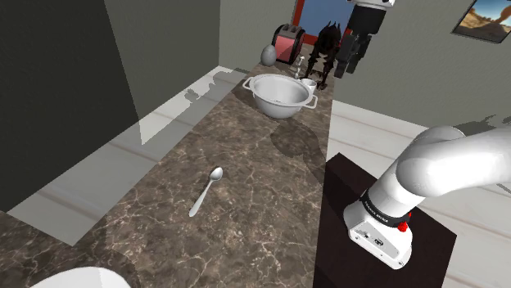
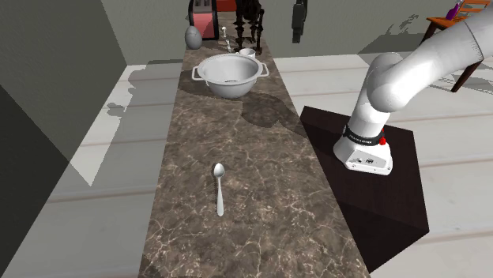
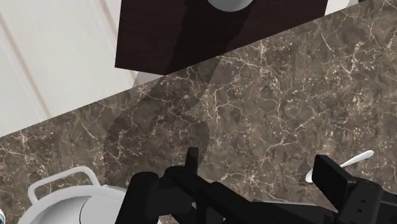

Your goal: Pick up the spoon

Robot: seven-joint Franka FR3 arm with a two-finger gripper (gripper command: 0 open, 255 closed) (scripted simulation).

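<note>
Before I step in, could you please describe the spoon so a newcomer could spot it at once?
Find the long brown marbled counter running up the second exterior view. About halfway along it, lying flat and alone, is the spoon. Unlike the big white two-handled bowl at the far end, it is slim and silvery, its rounded end pointing towards that bowl.

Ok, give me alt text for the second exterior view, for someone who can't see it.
A spoon lies on a brown marbled counter, a white two-handled bowl farther along. The white arm rises from a dark stand beside the counter.
</note>
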